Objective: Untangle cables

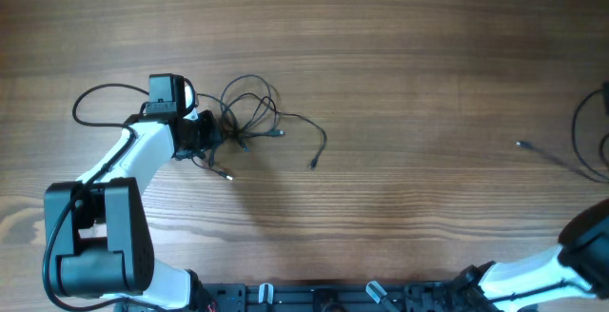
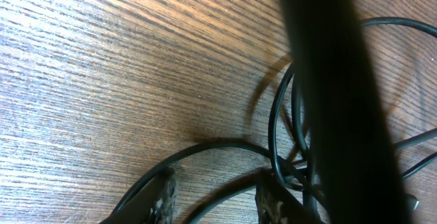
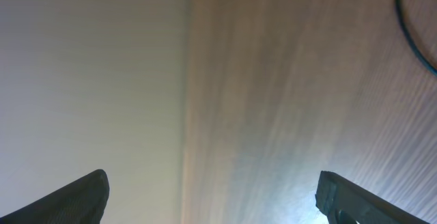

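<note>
We found our left pincer [image 2: 218, 200] apart astride the thin black cables [image 2: 218, 143], apparently to tease one loose; the right pincer [image 3: 212, 197] gaped empty.

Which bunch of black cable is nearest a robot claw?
The tangled cables left of centre, right at the left gripper; the other cable lies alone at far right.
</note>
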Controlling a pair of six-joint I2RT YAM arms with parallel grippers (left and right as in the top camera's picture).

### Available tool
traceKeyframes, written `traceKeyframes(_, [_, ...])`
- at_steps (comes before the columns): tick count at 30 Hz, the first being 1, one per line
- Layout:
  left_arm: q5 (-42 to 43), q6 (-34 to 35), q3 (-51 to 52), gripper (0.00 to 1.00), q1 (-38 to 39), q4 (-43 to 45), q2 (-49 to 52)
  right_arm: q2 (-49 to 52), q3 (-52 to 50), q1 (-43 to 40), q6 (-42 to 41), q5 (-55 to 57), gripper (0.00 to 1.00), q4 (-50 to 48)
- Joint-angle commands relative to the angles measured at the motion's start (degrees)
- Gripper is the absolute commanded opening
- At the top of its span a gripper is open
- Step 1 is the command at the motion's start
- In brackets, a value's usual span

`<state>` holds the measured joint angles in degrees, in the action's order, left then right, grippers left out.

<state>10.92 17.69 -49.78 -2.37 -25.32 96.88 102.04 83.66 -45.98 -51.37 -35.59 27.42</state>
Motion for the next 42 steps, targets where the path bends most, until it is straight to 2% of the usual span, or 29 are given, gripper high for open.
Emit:
traceKeyframes(1, [-0.3,-0.6,0.0,0.39,-0.1,0.0,0.7,-7.4,0.2,-0.1,4.3,4.3,1.0,2.1])
traceKeyframes(4, [-0.3,-0.5,0.0,0.37,-0.1,0.0,0.7,-11.2,0.2,0.4,12.6,14.4,1.0,8.6])
traceKeyframes(7, [2.5,-0.5,0.0,0.29,-0.1,0.9,0.7,-13.8,0.2,2.7,21.9,16.0,1.0,14.7])
traceKeyframes(8, [6.4,-0.5,0.0,0.21,-0.1,2.0,0.7,-14.3,0.2,3.8,23.6,16.0,1.0,16.2])
traceKeyframes(11, [21.2,-0.5,0.0,0.08,0.0,5.4,0.7,-14.6,0.2,8.1,26.1,15.9,1.0,20.3])
traceKeyframes(15, [34.7,0.3,0.0,0.05,1.7,9.4,0.7,-14.4,0.1,15.8,26.1,15.8,1.0,24.2])
traceKeyframes(18, [36.2,4.5,0.0,0.05,5.0,11.8,0.7,-14.4,-0.1,23.6,28.0,15.6,1.0,24.8])
traceKeyframes(23, [38.9,5.7,-0.1,0.07,12.4,17.0,0.7,-14.4,-0.1,34.7,25.5,15.7,1.0,25.1])
traceKeyframes(29, [45.0,7.7,-2.7,0.04,17.0,20.7,-1.1,-14.4,-0.1,42.9,19.0,15.7,1.0,25.4])
traceKeyframes(35, [51.7,9.1,-9.5,0.04,20.0,20.8,-7.1,-14.4,-0.1,44.1,14.5,19.7,1.0,26.3])
traceKeyframes(42, [48.3,9.5,-10.4,0.05,25.6,20.9,-15.5,-14.4,-0.2,43.1,13.5,27.8,1.0,34.5])
